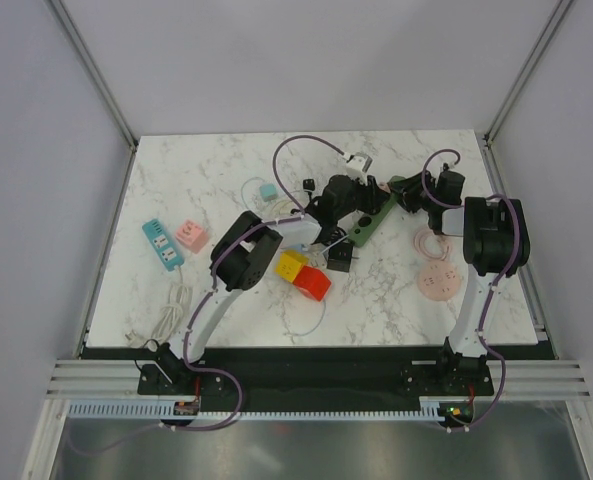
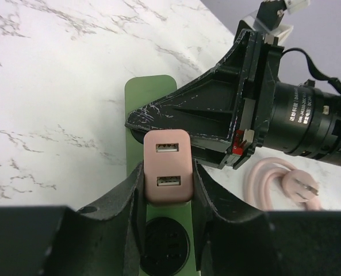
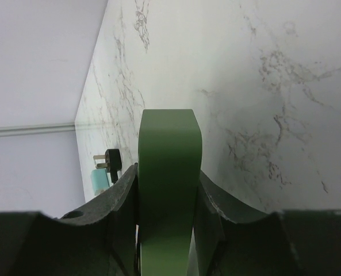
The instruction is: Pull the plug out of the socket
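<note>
The pink plug [image 2: 167,164], a block with 2 USB ports on its face, is clasped between the fingers [image 2: 133,195] of the left gripper [image 2: 167,175], with 1 finger pressed against each side. It is seen standing on the top face of the green strip [image 2: 150,95], nearer its far end. Whether its pins are seated cannot be told. A round black socket [image 2: 164,247] is set in the strip just on the camera's side of the plug.

The strip is clamped by the right gripper [image 3: 167,175], whose fingers are closed on its top and bottom faces. In the right wrist view the strip is seen running away from the camera between them. In the left wrist view the right gripper is laid across the strip just beyond the plug. Whether plug and right gripper touch cannot be told.

In the top view the strip is seen lying at an angle, right of the middle of the table [image 1: 226,170], with both grippers brought together over it. A yellow block [image 1: 292,264] and a red block [image 1: 314,285] are placed touching each other near the left arm. A teal bar [image 1: 163,245] and a pink cube [image 1: 191,235] are set close together at the left. A pink cable [image 1: 431,243] is coiled beside the right arm, with a pink disc [image 1: 438,282] just in front of it.
</note>
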Tool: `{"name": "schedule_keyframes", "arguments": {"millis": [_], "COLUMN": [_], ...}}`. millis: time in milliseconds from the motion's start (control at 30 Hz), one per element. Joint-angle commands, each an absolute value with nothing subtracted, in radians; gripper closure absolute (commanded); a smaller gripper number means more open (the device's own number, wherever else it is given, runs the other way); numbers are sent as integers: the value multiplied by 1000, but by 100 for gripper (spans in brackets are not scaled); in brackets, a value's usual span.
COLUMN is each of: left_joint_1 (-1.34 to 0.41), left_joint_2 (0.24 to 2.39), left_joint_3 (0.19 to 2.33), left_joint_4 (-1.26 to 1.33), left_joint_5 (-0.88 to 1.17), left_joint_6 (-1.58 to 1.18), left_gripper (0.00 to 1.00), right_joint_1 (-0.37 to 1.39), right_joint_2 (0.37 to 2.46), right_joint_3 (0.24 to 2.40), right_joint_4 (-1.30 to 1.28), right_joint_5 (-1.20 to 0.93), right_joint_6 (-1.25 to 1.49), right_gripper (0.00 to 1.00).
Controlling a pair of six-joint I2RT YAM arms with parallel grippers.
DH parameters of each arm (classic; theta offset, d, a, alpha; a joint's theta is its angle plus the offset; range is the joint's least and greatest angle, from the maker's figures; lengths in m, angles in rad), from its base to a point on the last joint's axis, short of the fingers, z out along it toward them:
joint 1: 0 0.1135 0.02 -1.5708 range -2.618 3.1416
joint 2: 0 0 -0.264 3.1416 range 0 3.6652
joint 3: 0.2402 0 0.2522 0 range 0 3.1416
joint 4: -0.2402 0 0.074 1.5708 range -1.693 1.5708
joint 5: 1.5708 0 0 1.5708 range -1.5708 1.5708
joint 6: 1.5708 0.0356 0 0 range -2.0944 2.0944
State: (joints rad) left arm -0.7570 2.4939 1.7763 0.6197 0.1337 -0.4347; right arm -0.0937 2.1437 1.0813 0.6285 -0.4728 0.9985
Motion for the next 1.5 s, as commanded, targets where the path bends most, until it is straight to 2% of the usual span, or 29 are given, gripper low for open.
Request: {"name": "schedule_keyframes", "arguments": {"millis": [0, 100, 133, 200, 267, 300, 367, 433, 600, 800, 867, 933, 967, 1033, 1233, 1467], "left_joint_1": [-776, -724, -712, -701, -715, -750, -791, -810, -723, -660, -676, -705, -719, -715, -643, -663], "left_joint_2": [2341, 2353, 2362, 2368, 2350, 2339, 2333, 2332, 2368, 2445, 2447, 2456, 2456, 2442, 2422, 2290], "left_joint_3": [1787, 1721, 1710, 1712, 1729, 1768, 1816, 1836, 1799, 1877, 2006, 2122, 2161, 2137, 1987, 1860], "left_joint_4": [658, 809, 890, 896, 757, 691, 559, 551, 736, 850, 636, 342, 324, 343, 612, 538], "left_joint_5": [75, 225, 247, 252, 209, 99, 5, -5, 301, 410, 387, 261, 240, 258, 426, 336], "left_joint_6": [-274, -484, -532, -558, -485, -344, -196, -141, -464, -745, -614, -467, -400, -414, -653, -471], "left_gripper": [98, 98, 98, 98, 98, 98, 98, 98, 98, 98, 98, 98, 98, 98, 98, 98], "right_joint_1": [-166, -169, -169, -172, -173, -175, -173, -175, -186, -190, -190, -190, -192, -190, -190, -201], "right_joint_2": [2158, 2160, 2160, 2160, 2161, 2163, 2163, 2164, 2166, 2169, 2171, 2177, 2177, 2177, 2175, 2171], "right_joint_3": [1080, 1080, 1078, 1077, 1077, 1077, 1077, 1077, 1057, 1051, 1052, 1052, 1054, 1054, 1055, 1046], "right_joint_4": [637, 637, 637, 637, 637, 637, 638, 640, 660, 672, 672, 676, 676, 675, 670, 704], "right_joint_5": [-279, -279, -279, -279, -276, -276, -275, -275, -270, -273, -273, -278, -278, -275, -272, -262], "right_joint_6": [904, 907, 907, 908, 911, 911, 914, 917, 942, 948, 948, 953, 954, 951, 950, 963], "right_gripper": [100, 100, 100, 100, 100, 100, 100, 100, 100, 100, 100, 100, 100, 100, 100, 100]}}
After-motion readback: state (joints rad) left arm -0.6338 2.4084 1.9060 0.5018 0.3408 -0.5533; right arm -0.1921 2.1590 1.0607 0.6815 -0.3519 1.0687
